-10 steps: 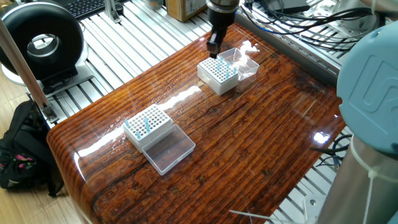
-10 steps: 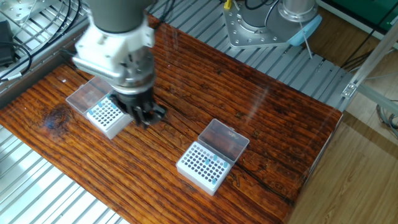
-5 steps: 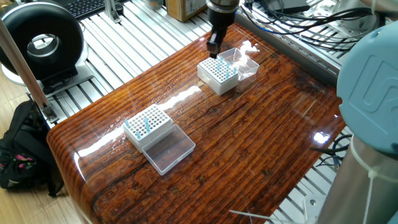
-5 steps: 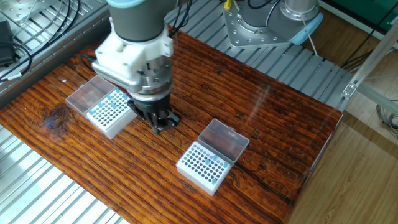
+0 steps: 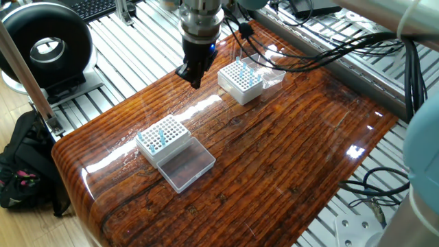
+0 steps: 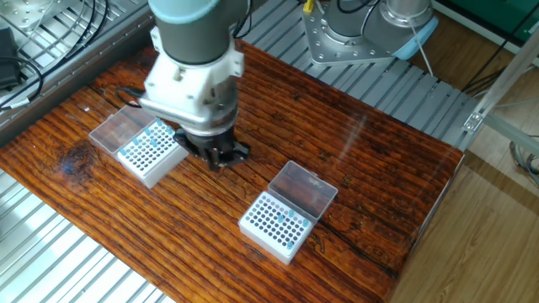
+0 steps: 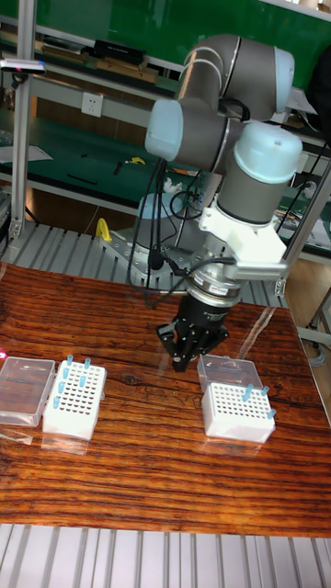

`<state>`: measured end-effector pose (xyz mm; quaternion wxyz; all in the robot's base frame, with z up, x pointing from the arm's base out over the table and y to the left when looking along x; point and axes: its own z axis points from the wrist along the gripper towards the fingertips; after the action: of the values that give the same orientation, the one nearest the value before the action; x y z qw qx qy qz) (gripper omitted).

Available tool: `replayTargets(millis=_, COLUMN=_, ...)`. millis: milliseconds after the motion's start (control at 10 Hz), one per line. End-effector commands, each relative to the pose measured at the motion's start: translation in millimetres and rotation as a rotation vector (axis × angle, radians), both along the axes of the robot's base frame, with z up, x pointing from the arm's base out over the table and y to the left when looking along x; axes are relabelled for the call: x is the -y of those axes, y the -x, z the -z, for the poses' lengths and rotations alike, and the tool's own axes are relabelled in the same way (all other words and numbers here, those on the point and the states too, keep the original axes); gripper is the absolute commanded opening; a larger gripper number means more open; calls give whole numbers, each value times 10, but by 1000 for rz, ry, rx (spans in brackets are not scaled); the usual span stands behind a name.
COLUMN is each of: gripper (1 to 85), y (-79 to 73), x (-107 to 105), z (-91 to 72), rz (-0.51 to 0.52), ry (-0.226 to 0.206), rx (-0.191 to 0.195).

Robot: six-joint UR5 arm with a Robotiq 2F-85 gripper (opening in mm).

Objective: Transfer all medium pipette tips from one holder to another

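Glossy wood table (image 5: pixel 274 158) on ribbed aluminium. Gripper (image 7: pixel 187 354), grip unclear, has left the far holder (image 5: pixel 240 80), now between both holders; tips (image 7: pixel 257 399) stand in each, nearer holder (image 5: pixel 163 138) ahead.

Glossy wooden table (image 5: pixel 274 158), white plastic holders (image 7: pixel 237 412), translucent blue medium pipette tips (image 7: pixel 257 393)

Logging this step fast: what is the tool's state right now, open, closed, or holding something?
Tool: cannot be told; its fingers are too dark and small to show a gap or a slender pale-blue translucent plastic pipette tip.
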<state>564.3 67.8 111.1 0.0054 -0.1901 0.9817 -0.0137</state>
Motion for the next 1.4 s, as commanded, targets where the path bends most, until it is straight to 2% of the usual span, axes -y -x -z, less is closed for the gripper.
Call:
replayTargets(millis=0, gripper=150, y=95, x=-590, z=203, rz=10, ry=-24, rx=13)
replayTargets(millis=100, gripper=150, y=119, x=-837, z=250, rz=42, ry=-28, rx=24)
replayTargets(millis=300, gripper=157, y=110, x=-1013, z=256, rz=53, ry=-52, rx=42)
replayTargets(millis=400, gripper=190, y=78, x=-1102, z=247, rz=58, ry=-83, rx=51)
replayTargets(millis=500, gripper=227, y=71, x=-1163, z=230, rz=75, ry=-96, rx=50)
replayTargets(millis=900, gripper=230, y=57, x=-1351, z=183, rz=196, ry=-150, rx=41)
replayTargets(millis=1000, gripper=257, y=31, x=-1366, z=176, rz=218, ry=-153, rx=46)
replayTargets(millis=1200, gripper=307, y=-43, x=-1290, z=172, rz=245, ry=-131, rx=61)
replayTargets(millis=1300, gripper=307, y=-60, x=-1251, z=169, rz=272, ry=-123, rx=60)
